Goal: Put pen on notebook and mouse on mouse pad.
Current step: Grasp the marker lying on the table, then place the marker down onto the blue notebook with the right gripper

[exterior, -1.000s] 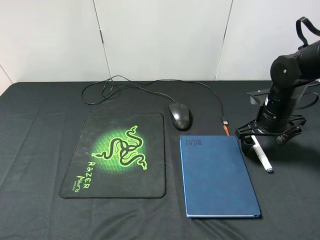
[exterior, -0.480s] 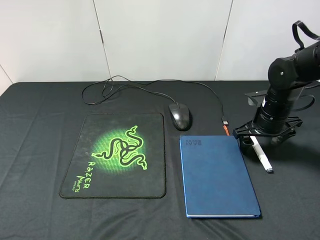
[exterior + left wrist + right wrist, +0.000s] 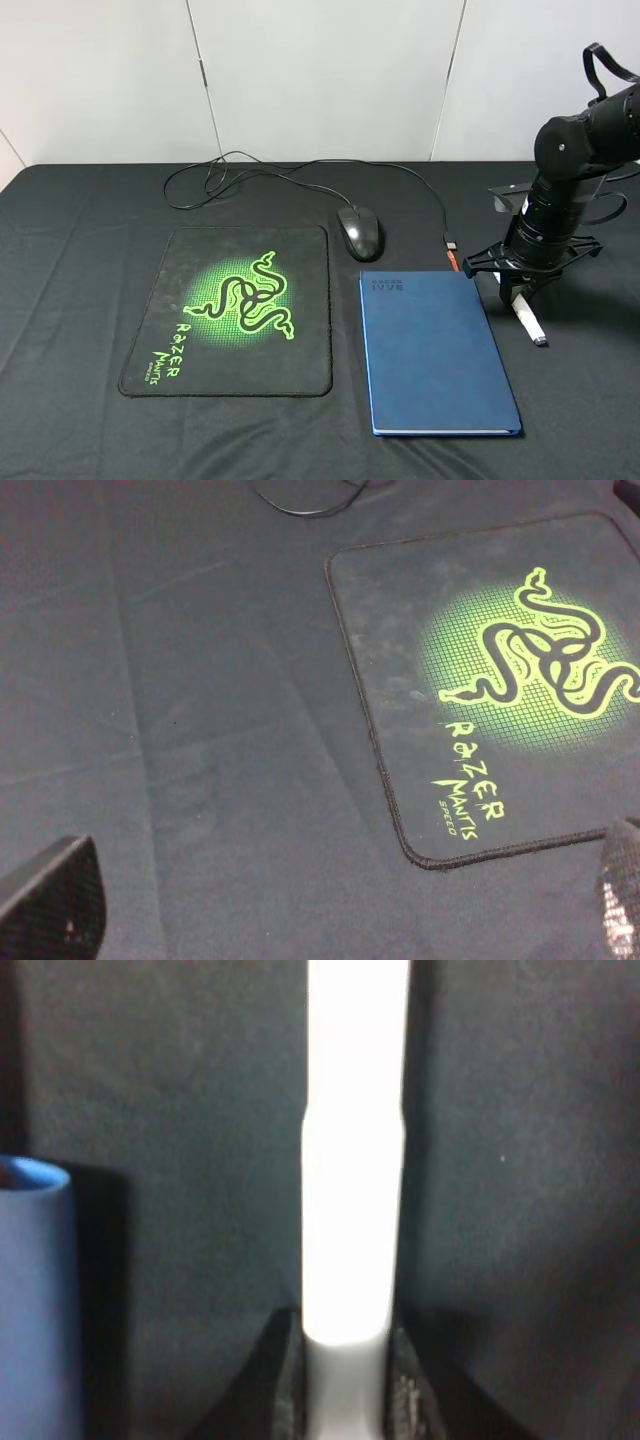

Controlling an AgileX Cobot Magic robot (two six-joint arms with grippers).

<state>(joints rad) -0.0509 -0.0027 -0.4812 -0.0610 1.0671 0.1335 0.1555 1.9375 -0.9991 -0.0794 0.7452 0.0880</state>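
Note:
The white pen lies on the black cloth just right of the dark blue notebook. My right gripper stands over the pen's far end, shut on it. In the right wrist view its fingers press both sides of the pen, with the notebook's corner beside it. The black mouse sits on the cloth between the mouse pad and the notebook's far end. My left gripper hangs open high off to the side, holding nothing.
The mouse's thin cable loops across the back of the table and ends in an orange USB plug at the notebook's far corner. Black cloth covers the whole table. A white wall stands behind.
My right gripper's fingers, spread wide over the pen a second ago, have drawn in and shut on it. The pen, the mouse and the notebook have not moved.

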